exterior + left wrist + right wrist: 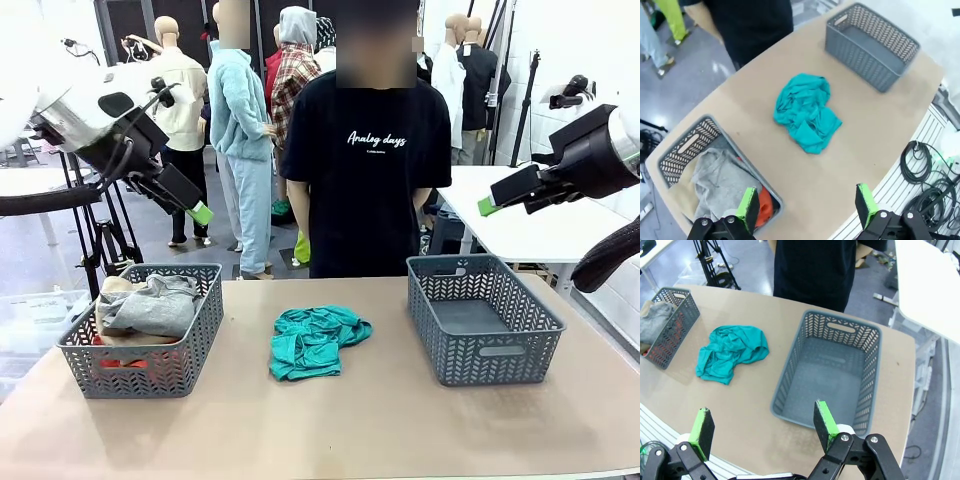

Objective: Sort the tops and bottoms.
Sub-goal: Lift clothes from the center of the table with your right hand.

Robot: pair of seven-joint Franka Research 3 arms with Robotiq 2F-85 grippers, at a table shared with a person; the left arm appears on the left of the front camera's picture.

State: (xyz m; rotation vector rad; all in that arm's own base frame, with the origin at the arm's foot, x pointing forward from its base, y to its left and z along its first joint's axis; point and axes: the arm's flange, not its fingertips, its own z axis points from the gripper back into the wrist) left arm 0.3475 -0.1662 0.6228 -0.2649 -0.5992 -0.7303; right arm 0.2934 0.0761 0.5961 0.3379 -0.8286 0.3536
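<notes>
Two grey plastic lattice baskets sit on the table: one [145,362] holds a grey cloth top [155,305], a tan one [117,287] and an orange-red one [764,207]; the other [485,320] holds nothing. One crumpled teal cloth top [314,340] lies between them. Left gripper [807,205] and right gripper [760,424] hover wide apart, holding nothing.

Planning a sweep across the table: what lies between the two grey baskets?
Only the crumpled teal T-shirt, on otherwise bare tabletop; the front view shows it.

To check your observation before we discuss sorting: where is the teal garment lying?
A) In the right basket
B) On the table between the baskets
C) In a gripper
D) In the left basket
B: the crumpled teal garment lies on the bare table, between the two grey baskets.
</notes>
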